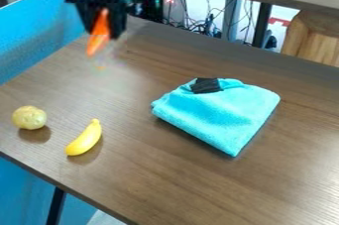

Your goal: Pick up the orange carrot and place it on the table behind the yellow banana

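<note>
End effector, upper left of frame: pinching an orange, carrot-like object above the worktop. Object's upper part hidden between the blurred fingers; arm cut off by top edge.

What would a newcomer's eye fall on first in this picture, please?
Probably the bright blue folded cloth, just right of the middle of the table. Next come the orange, carrot-like piece in the black hand at the upper left, and the yellow banana near the table's lower left edge.
</note>
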You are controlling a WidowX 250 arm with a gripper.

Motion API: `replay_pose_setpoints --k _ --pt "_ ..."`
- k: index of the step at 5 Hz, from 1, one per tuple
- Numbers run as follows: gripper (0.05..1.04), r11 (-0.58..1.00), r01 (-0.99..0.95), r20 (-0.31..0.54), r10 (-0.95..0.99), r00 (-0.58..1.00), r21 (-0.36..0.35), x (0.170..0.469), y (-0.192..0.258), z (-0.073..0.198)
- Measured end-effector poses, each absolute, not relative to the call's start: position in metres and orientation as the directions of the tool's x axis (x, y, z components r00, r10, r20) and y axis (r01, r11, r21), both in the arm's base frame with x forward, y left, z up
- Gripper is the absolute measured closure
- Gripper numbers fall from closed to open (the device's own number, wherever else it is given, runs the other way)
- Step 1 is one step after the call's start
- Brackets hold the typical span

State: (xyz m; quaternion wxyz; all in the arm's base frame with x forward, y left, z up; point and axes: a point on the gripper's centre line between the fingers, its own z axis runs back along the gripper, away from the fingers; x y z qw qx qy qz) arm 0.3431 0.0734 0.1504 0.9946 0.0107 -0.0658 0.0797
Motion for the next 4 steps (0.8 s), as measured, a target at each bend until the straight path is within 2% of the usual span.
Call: replay_pose_setpoints --k 1,2,3,4 --pt "0.521 0.978 -0.207 0.077 0.206 0.976 0.013 0.357 0.105 0.133" --pt "0.521 0.977 -0.208 -0.019 0.209 0.978 0.037 0.368 0.121 0.101" --pt "0.521 0.978 -0.202 -0.07 0.205 0.976 0.045 0.384 0.129 0.079" --pt "0.521 0.973 -0.226 -0.084 0.229 0.97 0.039 0.398 0.143 0.061"
